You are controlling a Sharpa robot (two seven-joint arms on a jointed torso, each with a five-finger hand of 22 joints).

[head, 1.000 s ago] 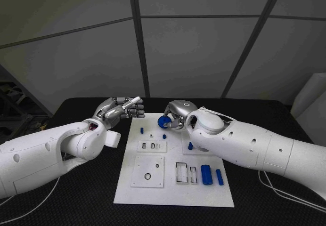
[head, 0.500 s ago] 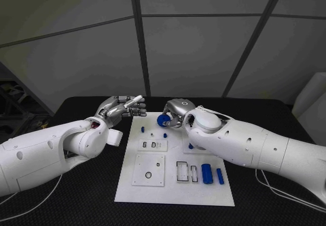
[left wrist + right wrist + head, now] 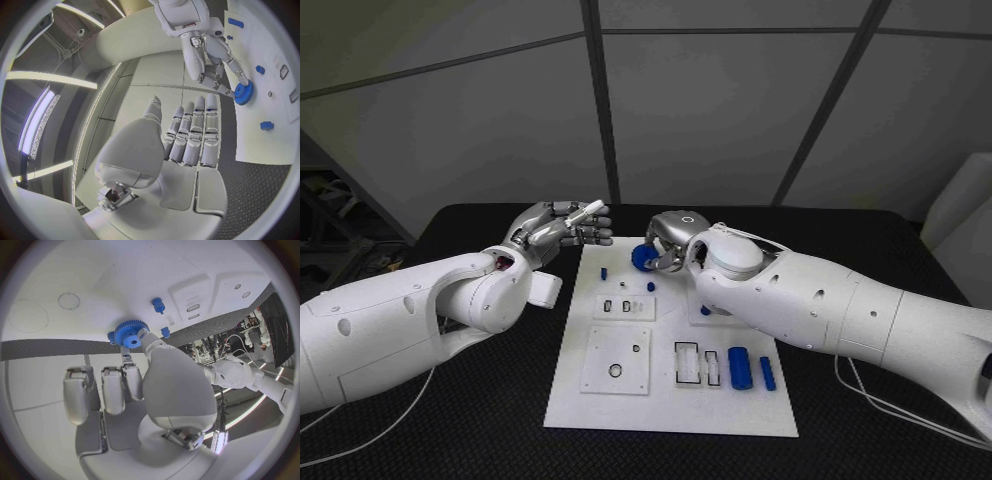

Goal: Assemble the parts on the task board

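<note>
One blue toothed gear wheel (image 3: 130,333) of plastic, with a raised round hub and a hole through its centre, is pinched at the fingertips of the right hand (image 3: 672,240) above the far end of the white flat task board (image 3: 589,405). The pinch at the rim leaves the hub hole free, probably so the wheel can be lowered over a post; whether it already touches the board cannot be told.

Left hand (image 3: 560,228): raised beside the board's far left corner, holding nothing, fingers laid straight side by side with the thumb apart. It appears parked clear of the work, leaving room for the right arm.

Other stock on the board:
- small blue upright peg (image 3: 603,273), just beside the gear on the left;
- second small blue peg (image 3: 649,288), near the gear on the near side;
- two blue cylinders (image 3: 738,368), lying side by side near the right edge, beside rectangular slots;
- dark ring (image 3: 615,371) on a square raised panel at the near left.

Judgement: gear placement in hand; cylinders not yet fitted.
</note>
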